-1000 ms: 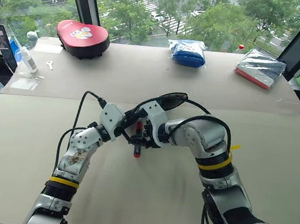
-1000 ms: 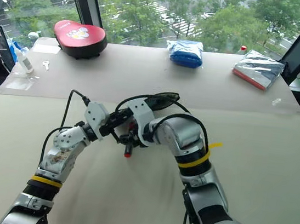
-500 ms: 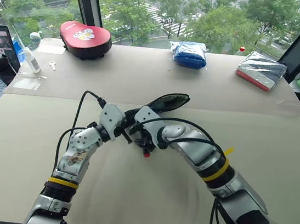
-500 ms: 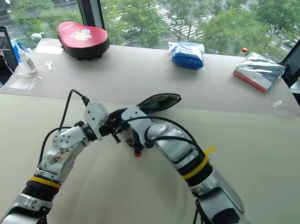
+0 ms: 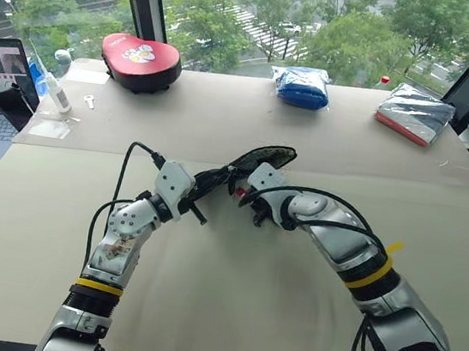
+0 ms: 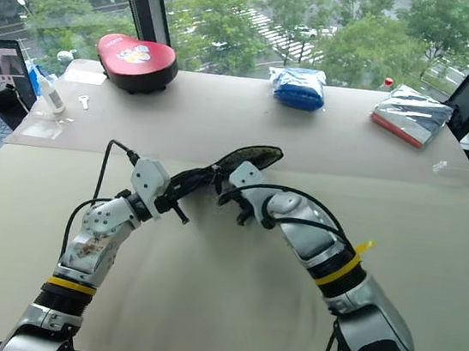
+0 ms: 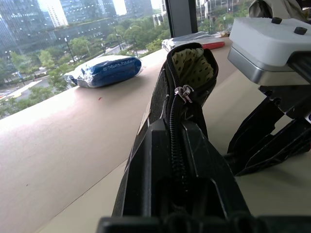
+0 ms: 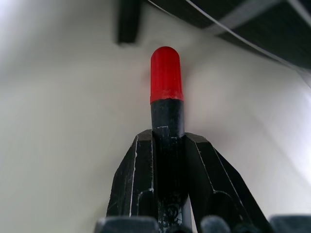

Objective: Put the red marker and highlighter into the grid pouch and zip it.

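Pouch [image 5: 258, 159] hangs off the worktop [image 5: 228, 287], pinched at 1 end by the left claw [image 7: 177, 145], whose fingers are pressed together on the fabric along the zipper, so the open mouth points up and away over the middle of the worktop. Just beside that mouth the right claw [image 8: 166, 141] pinches the marker [image 8: 166, 97], its 2 fingers tight on the dark band while the red cap sticks out ahead, angled down toward the worktop. In the head views a spot of red shows at the right claw [image 5: 257, 198], close under the pouch's near edge. The step in hand looks like feeding the marker into the pouch. To do it well, I would turn the wrist until the cap lines up with the mouth instead of the worktop, then slide the marker in along the pouch's length, keeping clear of the zipper pull [image 7: 184, 92] that sits partway along the opening. The left claw should hold steady and keep the mouth gaping; if the fabric sags shut, the cap may snag on the zipper teeth. Release only once most of the marker is inside. I cannot pick out the highlighter here; zipping comes later.
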Controlling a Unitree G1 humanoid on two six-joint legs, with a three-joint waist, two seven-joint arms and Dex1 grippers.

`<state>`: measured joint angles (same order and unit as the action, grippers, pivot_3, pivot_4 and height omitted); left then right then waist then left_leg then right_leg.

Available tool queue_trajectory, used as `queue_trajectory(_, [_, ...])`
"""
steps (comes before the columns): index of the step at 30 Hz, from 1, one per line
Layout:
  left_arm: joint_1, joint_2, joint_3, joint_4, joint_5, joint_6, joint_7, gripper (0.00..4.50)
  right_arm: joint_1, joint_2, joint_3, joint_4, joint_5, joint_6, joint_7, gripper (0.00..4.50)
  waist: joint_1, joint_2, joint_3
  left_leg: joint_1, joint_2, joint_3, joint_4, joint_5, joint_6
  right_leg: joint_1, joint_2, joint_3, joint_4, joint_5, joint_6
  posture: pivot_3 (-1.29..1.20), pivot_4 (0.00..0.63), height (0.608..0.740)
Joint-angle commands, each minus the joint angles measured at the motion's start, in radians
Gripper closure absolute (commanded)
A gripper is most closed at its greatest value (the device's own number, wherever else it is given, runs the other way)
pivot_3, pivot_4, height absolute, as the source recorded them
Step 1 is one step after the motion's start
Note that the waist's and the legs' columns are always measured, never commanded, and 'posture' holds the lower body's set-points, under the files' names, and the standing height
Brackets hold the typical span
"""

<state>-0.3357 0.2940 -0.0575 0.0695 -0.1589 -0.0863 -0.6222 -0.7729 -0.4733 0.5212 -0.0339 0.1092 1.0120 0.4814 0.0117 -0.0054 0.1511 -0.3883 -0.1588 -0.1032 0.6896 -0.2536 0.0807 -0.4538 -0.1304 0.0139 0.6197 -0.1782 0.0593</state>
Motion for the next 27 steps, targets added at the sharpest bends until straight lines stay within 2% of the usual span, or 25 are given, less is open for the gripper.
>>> queue_trajectory(1, [-0.004,0.002,0.016,-0.036,-0.012,-0.012,0.009,4.5,0.049,-0.05,-0.053,-0.018,-0.005,0.033,0.029,4.06,0.002,0.0,0.0,0.0,0.0,0.0,0.0,0.0,0.0,0.001,0.0,0.0,0.0,0.0,0.0,0.0,0.15,0.74])
queue_trajectory(7, [-0.003,0.001,0.017,-0.037,-0.013,-0.01,0.01,4.5,0.139,-0.121,-0.144,-0.083,0.006,0.041,0.064,4.06,0.004,0.0,0.0,0.0,0.0,0.0,0.0,-0.001,0.001,0.002,0.0,0.0,-0.005,0.0,0.0,0.0,0.15,0.74])
queue_trajectory(10, [-0.001,-0.001,0.017,-0.038,-0.013,-0.011,0.01,4.5,0.163,-0.137,-0.218,-0.078,0.003,-0.029,0.065,4.06,0.003,0.0,0.0,0.0,0.0,0.0,0.0,-0.001,0.001,0.004,0.0,0.0,-0.006,0.001,0.001,0.0,0.15,0.74])
queue_trajectory(19, [0.003,-0.002,0.011,-0.042,-0.023,-0.008,-0.006,4.5,0.199,-0.431,-0.365,-0.1,-0.063,-0.775,0.303,4.06,-0.001,-0.001,0.001,-0.003,0.0,0.001,-0.001,-0.002,-0.002,0.001,0.0,0.0,-0.007,0.001,0.002,0.0,0.15,0.74])
queue_trajectory(23, [-0.001,-0.002,0.011,-0.038,-0.024,-0.008,-0.011,4.5,0.164,-0.462,-0.368,-0.046,-0.143,-0.966,0.302,4.06,-0.008,-0.001,0.001,-0.001,0.002,0.002,-0.003,-0.002,-0.002,0.001,0.001,0.0,-0.007,0.001,0.002,0.0,0.15,0.74])
queue_trajectory(27, [-0.002,-0.005,0.005,-0.04,-0.026,-0.006,-0.022,4.5,0.125,-0.461,-0.307,0.002,-0.289,-1.156,0.286,4.06,-0.005,-0.001,0.001,-0.002,0.002,0.003,-0.003,-0.002,-0.002,0.0,0.0,0.0,-0.007,0.001,0.002,0.0,0.15,0.74])
